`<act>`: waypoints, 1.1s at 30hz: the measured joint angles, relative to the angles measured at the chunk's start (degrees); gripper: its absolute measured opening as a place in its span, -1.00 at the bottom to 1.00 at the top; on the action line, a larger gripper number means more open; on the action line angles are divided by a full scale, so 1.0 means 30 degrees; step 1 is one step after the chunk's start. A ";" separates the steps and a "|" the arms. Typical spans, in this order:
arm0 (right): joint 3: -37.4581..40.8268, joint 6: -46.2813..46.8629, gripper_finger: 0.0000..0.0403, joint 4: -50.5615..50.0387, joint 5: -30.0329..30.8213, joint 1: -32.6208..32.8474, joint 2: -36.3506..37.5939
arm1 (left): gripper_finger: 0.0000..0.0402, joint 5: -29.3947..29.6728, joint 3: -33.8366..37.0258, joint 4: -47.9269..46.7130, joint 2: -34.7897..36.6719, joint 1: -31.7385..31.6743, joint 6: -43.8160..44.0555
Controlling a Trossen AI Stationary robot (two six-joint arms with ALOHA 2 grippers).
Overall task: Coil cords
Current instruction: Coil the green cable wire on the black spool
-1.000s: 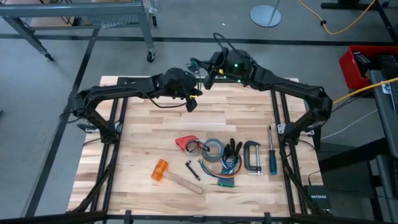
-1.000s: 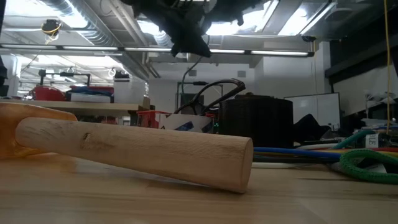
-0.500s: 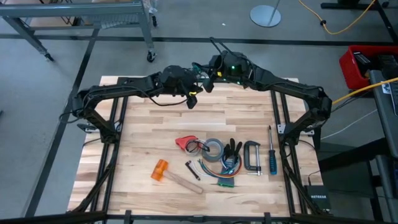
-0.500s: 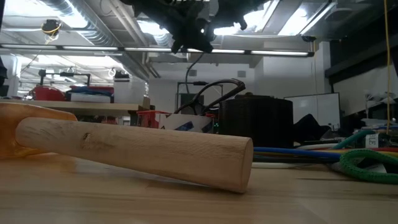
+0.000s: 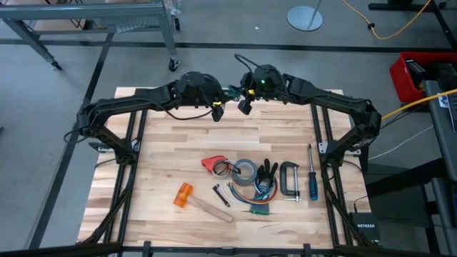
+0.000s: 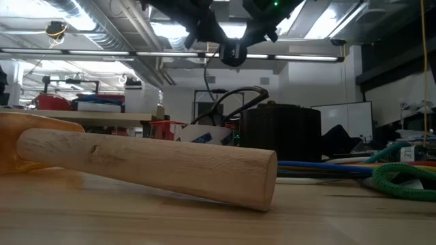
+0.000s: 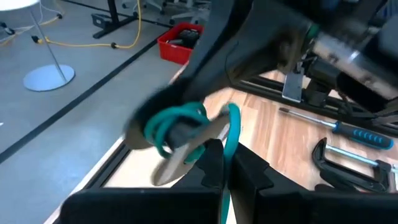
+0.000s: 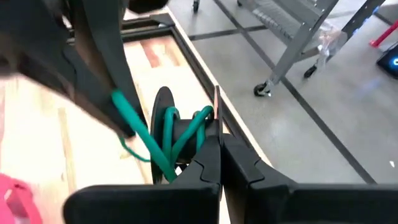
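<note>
While both arms are raised over the table's far edge, 2 grippers are met near the middle.
Left gripper: the left gripper (image 5: 216,112) is seen just beside the right one, fingers pressed together; in its wrist view teal-green cord loops are pinched at the fingertips (image 7: 214,163).
Right gripper: the right gripper (image 5: 245,106) is held close above the far edge, fingers pressed together; the rim of a dark spool wound with teal-green cord is clamped at its tips in its wrist view.
Cord: the cord (image 8: 163,140) is held in the air between the 2 grippers, above the far edge of the table (image 5: 171,157); the arm's own dark cable is looped up behind the right wrist in the high view.
Near half of table: a hammer (image 5: 193,200), red item (image 5: 211,163), tape roll (image 5: 245,171), coloured wire bundle (image 5: 255,204), clamp (image 5: 289,179) and screwdriver (image 5: 312,177) are laid well apart from the grippers.
Low view: the hammer handle is seen lying across the front, both grippers high above it.
</note>
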State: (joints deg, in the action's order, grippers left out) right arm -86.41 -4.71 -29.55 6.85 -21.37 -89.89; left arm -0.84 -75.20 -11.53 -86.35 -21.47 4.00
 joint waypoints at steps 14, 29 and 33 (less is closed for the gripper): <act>0.0000 -0.0002 -1.00 -0.1906 -0.3128 -0.0007 0.0271 | -1.00 -0.0014 0.0000 -0.2477 0.0571 -0.0511 -0.0644; 0.0007 -0.0008 -1.00 -0.1681 -0.3496 -0.0007 0.3160 | -0.77 0.0066 -0.0007 -0.4056 0.0571 -0.0634 -0.4431; 0.0007 -0.0013 -1.00 -0.1688 -0.3489 -0.0003 0.3641 | -0.68 0.0061 -0.0007 -0.4019 0.0571 -0.0627 -0.4480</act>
State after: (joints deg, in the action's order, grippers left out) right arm -86.39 -4.75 -34.61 -3.62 -21.37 -78.96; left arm -0.66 -75.22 -23.59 -84.64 -23.35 -9.44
